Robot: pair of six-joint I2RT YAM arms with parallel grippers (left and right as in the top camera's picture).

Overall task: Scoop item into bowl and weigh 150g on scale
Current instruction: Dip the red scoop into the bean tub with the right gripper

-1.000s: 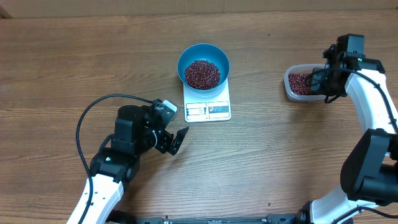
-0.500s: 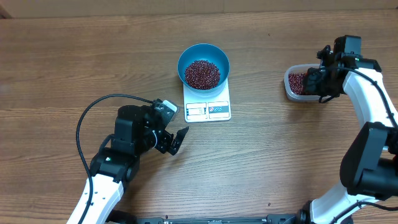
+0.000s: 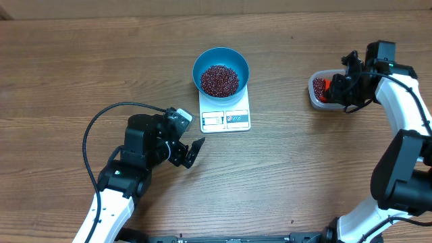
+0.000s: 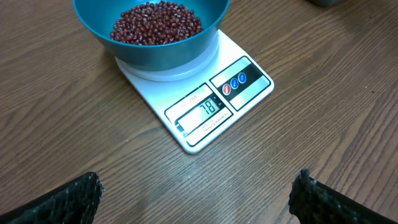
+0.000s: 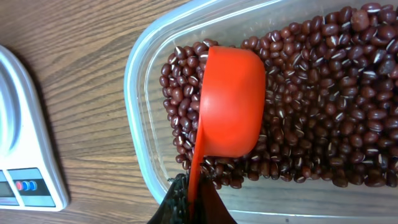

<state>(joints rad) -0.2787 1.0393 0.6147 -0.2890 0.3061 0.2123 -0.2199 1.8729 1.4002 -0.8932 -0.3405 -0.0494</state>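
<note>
Inside a clear rectangular plastic tub (image 5: 140, 124) at the right end of the wooden desk (image 3: 101, 61), a heap of small dark red beans (image 5: 311, 93) lies under an orange plastic scoop (image 5: 230, 102). Its cup shows its rounded back to the wrist camera and rests on the beans near the tub's scale-side wall. The scoop's long axis runs from that cup straight back along its thin handle to the right gripper (image 5: 189, 202), whose fingers are pressed together on the handle's end.

From that gripper the load's destination lies toward the robot's left, across bare desk and well apart from the tub: a round, deep, light blue bowl (image 3: 196, 71), already part-filled with beans, sitting on a flat white rectangular kitchen scale (image 3: 226, 120) whose display appears to read 78, seemingly short of the target.

The right arm is the one at the tub; the left gripper (image 3: 191, 154) hangs spread wide and empty just beside the scale's display edge.
</note>
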